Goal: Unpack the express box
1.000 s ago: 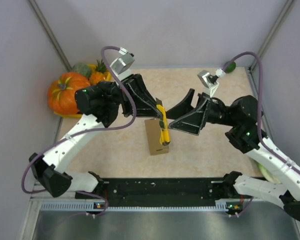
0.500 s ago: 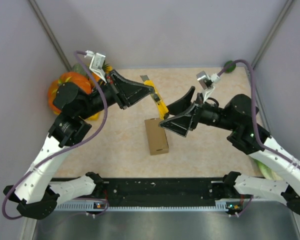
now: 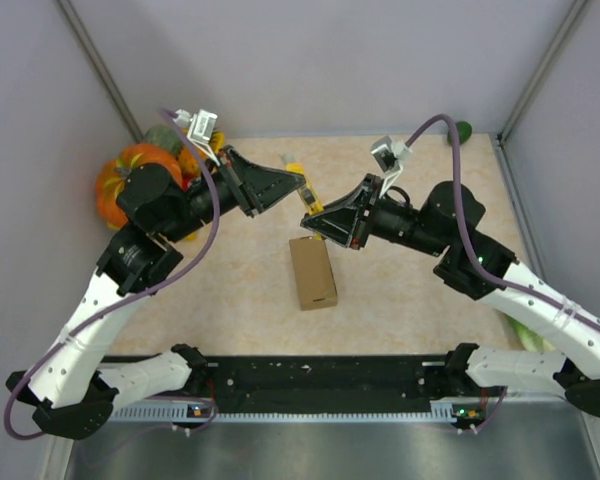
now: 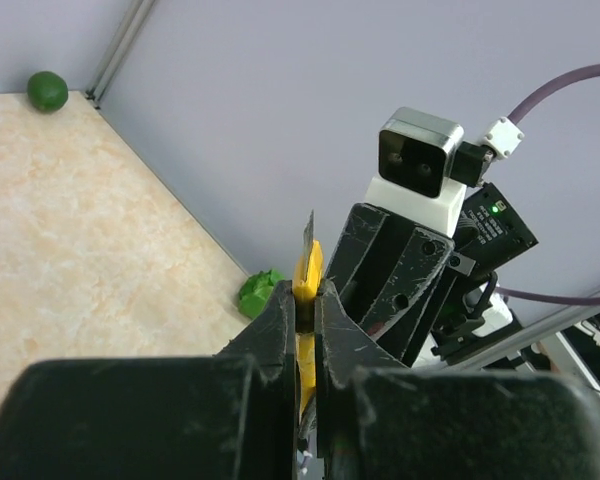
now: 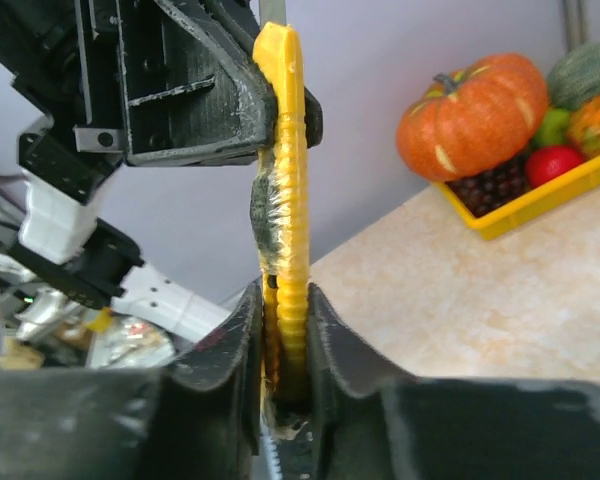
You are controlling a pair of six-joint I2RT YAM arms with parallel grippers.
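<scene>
The express box [image 3: 313, 272], plain brown cardboard, lies on the table's middle with nothing touching it. Above and behind it the yellow utility knife [image 3: 311, 197] hangs in the air between both arms. My left gripper [image 3: 302, 186] is shut on the knife's blade end; in the left wrist view the knife [image 4: 307, 272] pokes out between the left gripper's [image 4: 306, 300] fingers, thin blade up. My right gripper [image 3: 317, 220] is shut on the knife's handle end. In the right wrist view the ribbed handle [image 5: 285, 190] stands between the right gripper's [image 5: 284, 300] fingers, with the left fingers [image 5: 215, 95] above.
A pumpkin [image 3: 130, 180] and a yellow fruit tray [image 5: 540, 200] sit at the back left corner. A small green fruit [image 3: 463, 130] lies at the back right corner, and a green vegetable [image 3: 525, 335] lies by the right wall. Grey walls enclose the table.
The left arm moved the knife slightly down and back. The right arm then moved left to the knife and its jaws, wide before, closed on the handle.
</scene>
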